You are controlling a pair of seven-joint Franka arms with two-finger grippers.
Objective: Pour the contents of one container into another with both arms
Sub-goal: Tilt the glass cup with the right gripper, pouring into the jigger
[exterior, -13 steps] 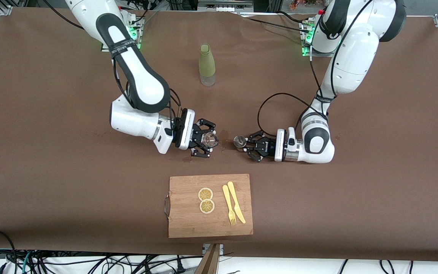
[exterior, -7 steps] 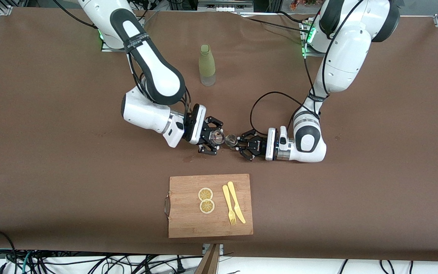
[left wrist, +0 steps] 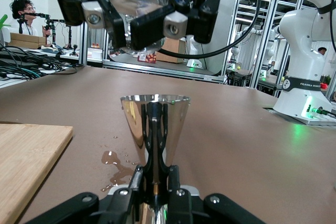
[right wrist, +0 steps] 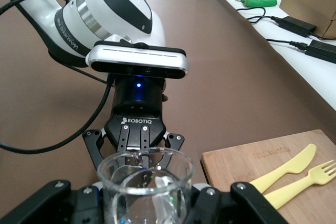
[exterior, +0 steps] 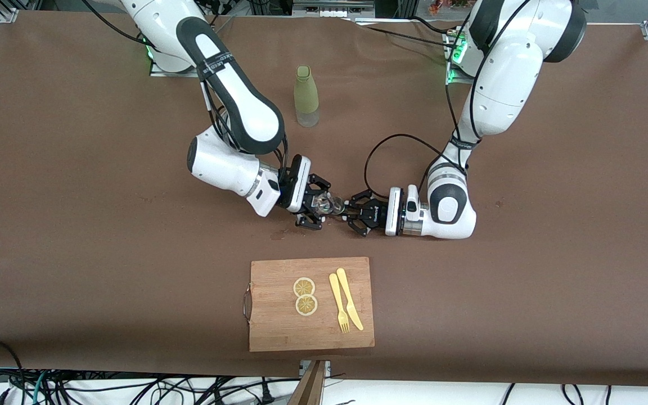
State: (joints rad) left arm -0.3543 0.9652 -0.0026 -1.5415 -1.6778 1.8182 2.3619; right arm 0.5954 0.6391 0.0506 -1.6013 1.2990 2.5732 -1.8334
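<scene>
My right gripper is shut on a clear glass cup over the middle of the table. The left gripper faces it, shut on the narrow waist of a shiny metal jigger. The cup is above the jigger, not touching it. In the left wrist view the jigger's cone stands upright in the left gripper, with the cup higher up in the other arm's fingers. In the right wrist view the cup fills the right gripper, and the jigger is hidden by the glass.
A green bottle stands farther from the front camera. A wooden cutting board lies nearer, carrying two lemon slices and a yellow fork and knife. A small wet spill marks the brown cloth under the grippers.
Both arms have moved toward each other. The cup and the jigger, apart a second ago, now overlap as seen from above, the cup still higher than the jigger.
</scene>
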